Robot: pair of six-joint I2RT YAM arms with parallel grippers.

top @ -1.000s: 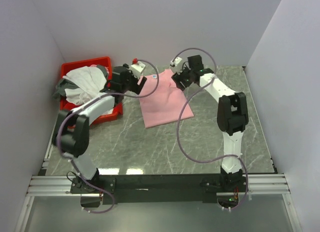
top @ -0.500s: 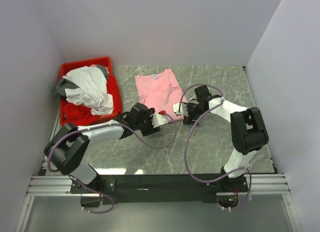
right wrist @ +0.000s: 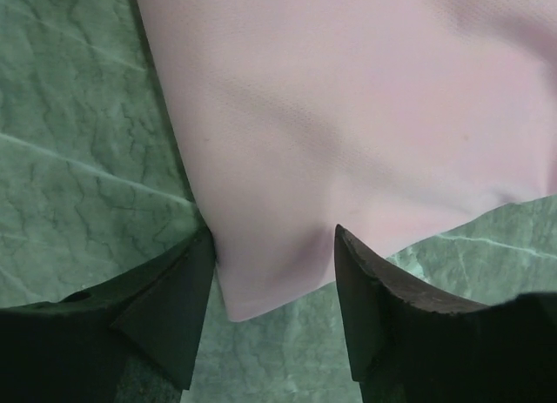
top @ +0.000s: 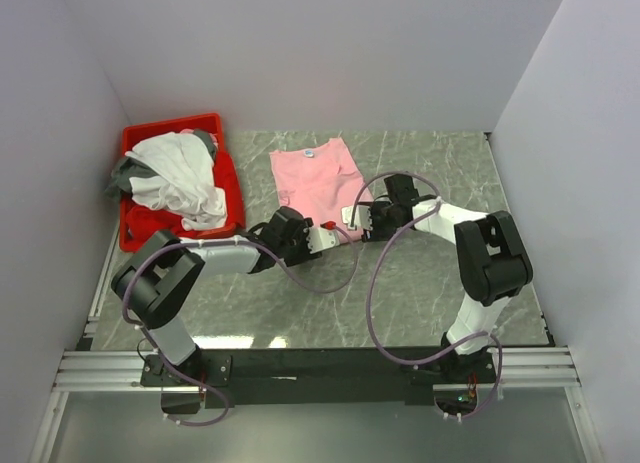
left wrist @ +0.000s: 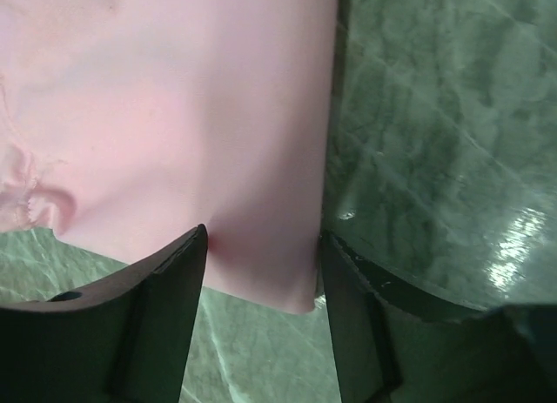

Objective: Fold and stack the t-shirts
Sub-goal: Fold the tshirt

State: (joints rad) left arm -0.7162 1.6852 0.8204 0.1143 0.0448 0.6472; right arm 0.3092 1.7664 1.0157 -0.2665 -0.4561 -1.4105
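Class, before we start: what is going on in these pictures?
Two robot arms are working on a pink t-shirt lying flat on the table. The left gripper and right gripper each sit at a near hem corner, open fingers straddling the fabric, not closed on it. Other t-shirts, white, grey and red, are heaped in the red bin.

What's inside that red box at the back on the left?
A rumpled heap fills the red bin: a white t-shirt on top, grey cloth at its left edge, red fabric showing nearer. Whatever lies beneath the heap is covered.
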